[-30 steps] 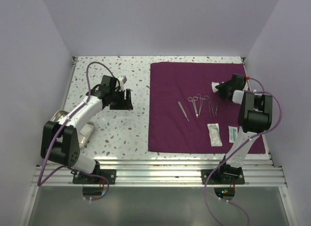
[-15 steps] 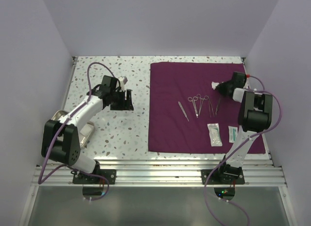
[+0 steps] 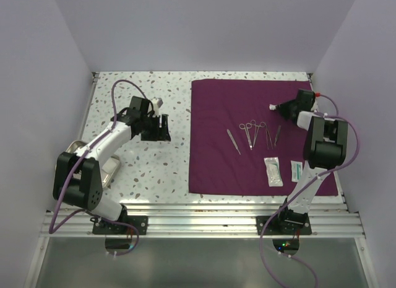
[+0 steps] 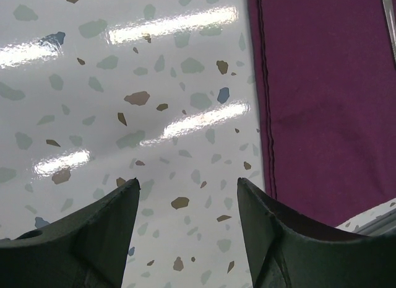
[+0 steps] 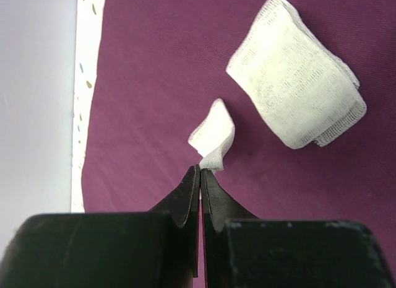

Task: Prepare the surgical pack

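Pinching the lower corner of a small gauze piece point(image 5: 215, 134), the right gripper point(image 5: 201, 171) is holding its jaws fully closed at the far right of the surgical pack point(image 3: 216, 114). The scrap is standing up off the cloth, and a larger folded gauze pad point(image 5: 297, 96) is lying just beyond it. The pack, a dark-purple cloth, is lying spread flat over the right half of the speckled table point(image 3: 124, 90), carrying a row of steel instruments point(image 3: 250, 132) and two flat packets point(image 3: 273, 171) nearer the front. The left gripper point(image 4: 187, 183) is hovering with jaws wide apart and empty over bare tabletop, just beside the cloth's left edge.
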`<state>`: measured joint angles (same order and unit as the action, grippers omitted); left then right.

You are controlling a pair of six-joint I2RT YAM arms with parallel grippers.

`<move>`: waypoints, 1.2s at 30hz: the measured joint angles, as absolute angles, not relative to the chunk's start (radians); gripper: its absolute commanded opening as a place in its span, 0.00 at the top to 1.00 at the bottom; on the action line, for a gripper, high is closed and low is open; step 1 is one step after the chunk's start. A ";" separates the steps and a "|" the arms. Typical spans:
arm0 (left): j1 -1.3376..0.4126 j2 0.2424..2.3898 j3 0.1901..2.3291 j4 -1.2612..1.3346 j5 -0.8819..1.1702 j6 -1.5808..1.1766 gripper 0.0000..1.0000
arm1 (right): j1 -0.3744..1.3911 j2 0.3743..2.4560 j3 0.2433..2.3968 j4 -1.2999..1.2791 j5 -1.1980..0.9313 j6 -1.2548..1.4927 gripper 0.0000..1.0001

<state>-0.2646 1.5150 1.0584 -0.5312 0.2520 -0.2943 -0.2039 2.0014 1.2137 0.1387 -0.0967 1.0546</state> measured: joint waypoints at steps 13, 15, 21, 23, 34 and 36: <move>-0.265 1.528 1.058 -0.531 0.258 -0.294 0.32 | -0.238 1.936 1.214 0.232 -0.091 1.055 1.00; -0.265 1.531 1.058 -0.531 0.259 -0.294 0.32 | -0.252 1.934 1.210 0.241 -0.088 1.055 1.00; -0.265 1.547 1.058 -0.531 0.260 -0.294 0.32 | -0.283 1.934 1.206 0.240 -0.088 1.051 1.00; -0.265 1.552 1.058 -0.532 0.262 -0.294 0.32 | -0.287 1.936 1.205 0.240 -0.089 1.047 1.00; -0.264 1.560 1.058 -0.531 0.267 -0.293 0.32 | -0.289 1.980 1.185 0.240 -0.089 1.015 1.00; -0.264 1.563 1.058 -0.531 0.271 -0.293 0.32 | -0.289 1.989 1.177 0.240 -0.089 1.008 1.00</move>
<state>-0.2642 1.5631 1.0584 -0.5312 0.2710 -0.2932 -0.2886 1.9888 1.1767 0.2401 -0.0891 1.0084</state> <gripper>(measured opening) 0.681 0.010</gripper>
